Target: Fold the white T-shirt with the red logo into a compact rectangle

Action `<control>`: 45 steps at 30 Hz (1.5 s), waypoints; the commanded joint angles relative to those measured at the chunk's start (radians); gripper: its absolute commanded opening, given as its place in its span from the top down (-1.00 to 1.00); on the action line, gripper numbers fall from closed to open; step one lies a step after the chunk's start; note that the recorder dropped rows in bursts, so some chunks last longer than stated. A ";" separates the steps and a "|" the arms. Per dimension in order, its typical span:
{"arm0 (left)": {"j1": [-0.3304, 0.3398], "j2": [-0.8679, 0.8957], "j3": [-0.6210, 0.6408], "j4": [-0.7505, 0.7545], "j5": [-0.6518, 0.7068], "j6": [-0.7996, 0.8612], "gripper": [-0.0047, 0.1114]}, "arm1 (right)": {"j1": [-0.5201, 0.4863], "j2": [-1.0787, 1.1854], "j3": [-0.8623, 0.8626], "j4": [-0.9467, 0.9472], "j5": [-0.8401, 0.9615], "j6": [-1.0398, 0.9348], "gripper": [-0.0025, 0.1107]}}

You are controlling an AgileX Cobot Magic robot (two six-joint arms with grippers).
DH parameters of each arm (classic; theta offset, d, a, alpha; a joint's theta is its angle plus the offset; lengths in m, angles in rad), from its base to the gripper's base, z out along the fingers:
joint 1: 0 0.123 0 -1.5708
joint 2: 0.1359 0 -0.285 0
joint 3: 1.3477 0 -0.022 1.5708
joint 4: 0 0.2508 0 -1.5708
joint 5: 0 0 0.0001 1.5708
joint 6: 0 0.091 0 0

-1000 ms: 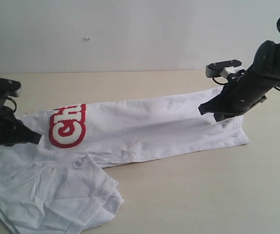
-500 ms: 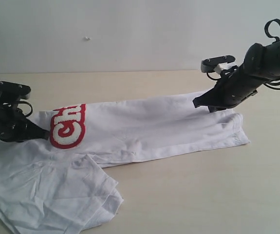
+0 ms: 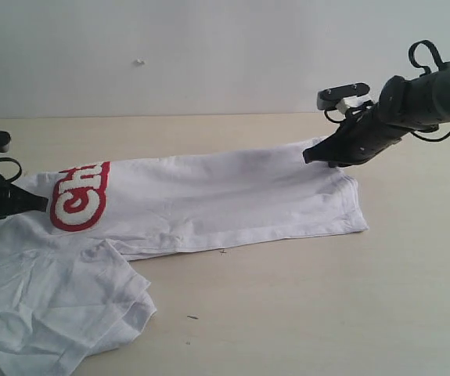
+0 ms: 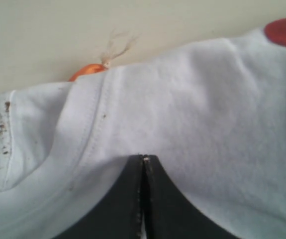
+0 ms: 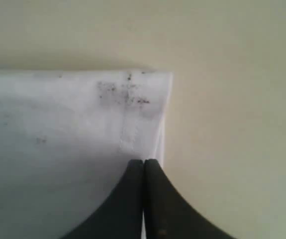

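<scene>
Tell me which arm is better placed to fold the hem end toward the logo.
Right, probably: the right gripper is shut on the white T-shirt at its hem corner; the left gripper holds the collar end beside the red logo.

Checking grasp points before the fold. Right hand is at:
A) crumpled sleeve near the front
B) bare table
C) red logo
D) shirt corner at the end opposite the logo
D: the right hand is shut on a corner of the white T-shirt, at the end far from the red logo.
</scene>
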 commanded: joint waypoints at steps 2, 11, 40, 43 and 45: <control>0.006 0.018 -0.009 0.012 0.023 -0.006 0.92 | -0.001 0.041 -0.053 -0.009 0.079 0.019 0.96; 0.006 -0.069 -0.020 0.017 -0.047 -0.006 0.92 | -0.001 -0.028 -0.099 0.016 0.097 0.010 0.96; -0.055 0.116 -0.282 -0.145 0.314 0.182 0.92 | 0.104 0.145 -0.247 -0.346 0.253 0.234 0.96; -0.019 0.116 -0.282 -0.137 0.314 0.180 0.92 | 0.068 0.147 -0.247 -0.346 0.289 0.239 0.96; 0.003 0.116 -0.282 -0.139 0.314 0.175 0.92 | 0.048 0.147 -0.247 -0.342 0.308 0.231 0.96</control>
